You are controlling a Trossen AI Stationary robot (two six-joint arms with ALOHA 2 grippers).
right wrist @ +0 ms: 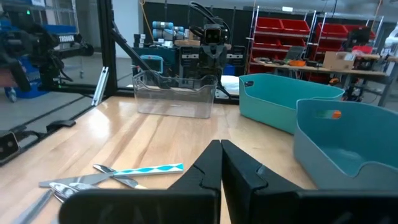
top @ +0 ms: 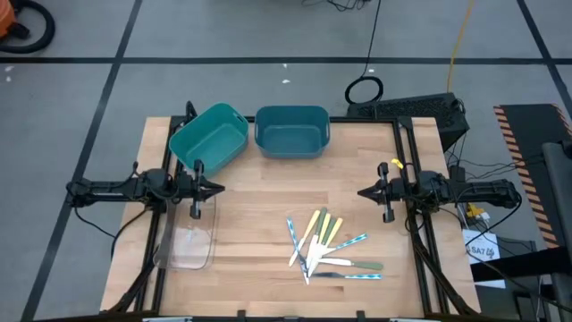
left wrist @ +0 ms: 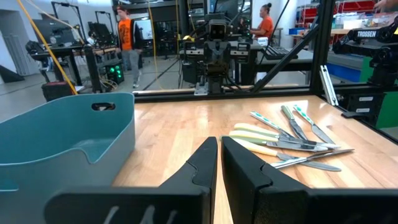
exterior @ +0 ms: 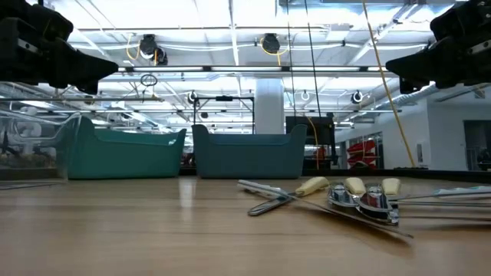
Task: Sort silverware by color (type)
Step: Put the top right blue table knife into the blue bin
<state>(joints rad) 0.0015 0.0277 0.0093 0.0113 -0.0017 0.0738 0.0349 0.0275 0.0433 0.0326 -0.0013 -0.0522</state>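
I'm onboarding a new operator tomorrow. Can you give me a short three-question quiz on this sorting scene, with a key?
1. True or false: the silverware already lies sorted in the teal bins.
2. Which container sits nearest the left gripper? A. clear tray B. black keyboard C. orange cone
3. Fill in: the right gripper holds ____.

Key
1. False: it lies in a loose pile on the table.
2. A
3. nothing; its fingers are shut and empty.
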